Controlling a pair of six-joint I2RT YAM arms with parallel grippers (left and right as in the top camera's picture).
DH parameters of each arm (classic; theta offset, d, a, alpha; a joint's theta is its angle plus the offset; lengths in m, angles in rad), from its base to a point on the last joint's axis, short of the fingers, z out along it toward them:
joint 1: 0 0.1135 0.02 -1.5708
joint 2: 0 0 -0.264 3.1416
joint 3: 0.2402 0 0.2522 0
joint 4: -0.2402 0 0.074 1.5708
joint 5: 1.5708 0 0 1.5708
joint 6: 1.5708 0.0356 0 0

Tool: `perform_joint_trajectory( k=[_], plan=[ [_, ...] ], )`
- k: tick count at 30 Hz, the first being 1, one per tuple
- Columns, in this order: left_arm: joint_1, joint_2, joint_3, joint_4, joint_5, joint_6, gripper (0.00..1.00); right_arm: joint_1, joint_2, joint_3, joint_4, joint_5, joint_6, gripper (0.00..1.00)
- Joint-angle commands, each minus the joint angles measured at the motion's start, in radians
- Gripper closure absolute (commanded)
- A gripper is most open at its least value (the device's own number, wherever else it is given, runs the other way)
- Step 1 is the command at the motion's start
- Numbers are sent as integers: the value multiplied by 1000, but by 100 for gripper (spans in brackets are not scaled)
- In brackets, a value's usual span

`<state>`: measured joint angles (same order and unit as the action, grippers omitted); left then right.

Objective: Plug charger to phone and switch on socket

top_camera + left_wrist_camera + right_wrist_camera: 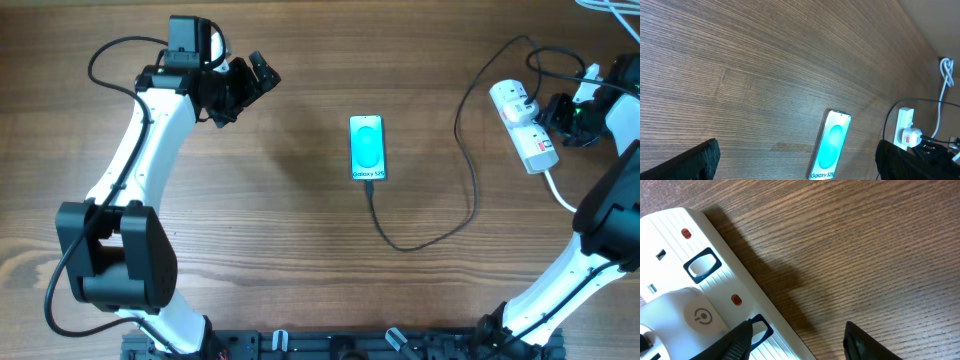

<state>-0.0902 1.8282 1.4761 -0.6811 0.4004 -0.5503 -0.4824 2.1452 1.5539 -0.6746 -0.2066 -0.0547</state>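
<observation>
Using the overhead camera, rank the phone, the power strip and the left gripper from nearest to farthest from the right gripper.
1. Power strip, right next to the right gripper, on the right side.
2. Phone, lying in the middle.
3. Left gripper, far across on the left side.

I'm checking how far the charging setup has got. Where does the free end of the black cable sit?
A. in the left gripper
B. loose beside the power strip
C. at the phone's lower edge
C: overhead, the cable runs right up to the text end of the phone.
</observation>
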Motion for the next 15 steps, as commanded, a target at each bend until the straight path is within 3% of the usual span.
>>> perform_joint_trajectory(
  k=[1, 15],
  plan=[
    [3, -15, 1, 1, -10, 23, 0, 18, 24, -10, -28, 27, -25, 40],
    [3, -15, 1, 1, -10, 23, 0, 70, 24, -10, -30, 122, -24, 31]
  ],
)
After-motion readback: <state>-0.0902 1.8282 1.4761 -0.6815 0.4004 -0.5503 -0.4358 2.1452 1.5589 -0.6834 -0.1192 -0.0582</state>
